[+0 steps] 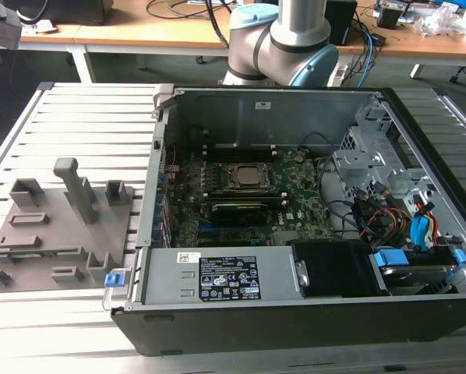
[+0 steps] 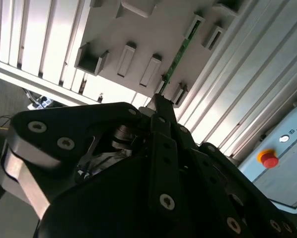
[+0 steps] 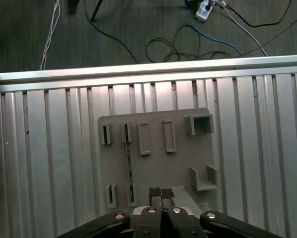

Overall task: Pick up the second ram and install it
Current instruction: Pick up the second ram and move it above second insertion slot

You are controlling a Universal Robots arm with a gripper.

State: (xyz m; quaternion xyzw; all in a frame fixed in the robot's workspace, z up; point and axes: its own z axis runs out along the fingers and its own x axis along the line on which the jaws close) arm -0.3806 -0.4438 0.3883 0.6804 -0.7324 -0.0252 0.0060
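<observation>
A ribbed metal worktop stands over a dark floor strewn with cables; wooden desks stand beyond its far edge.

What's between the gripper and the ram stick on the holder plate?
In the first wrist view, just bare gray holder plate lies between the gripper and the ram stick; nothing else there.

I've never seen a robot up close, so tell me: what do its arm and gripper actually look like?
The arm is a smooth silver-grey tube with rounded joints capped in pale blue. The gripper is matt black, built from flat angular links pinned with shiny silver screws; in the second wrist view, bare metal parts show inside it. Its narrow fingers end in dark pads.
</observation>
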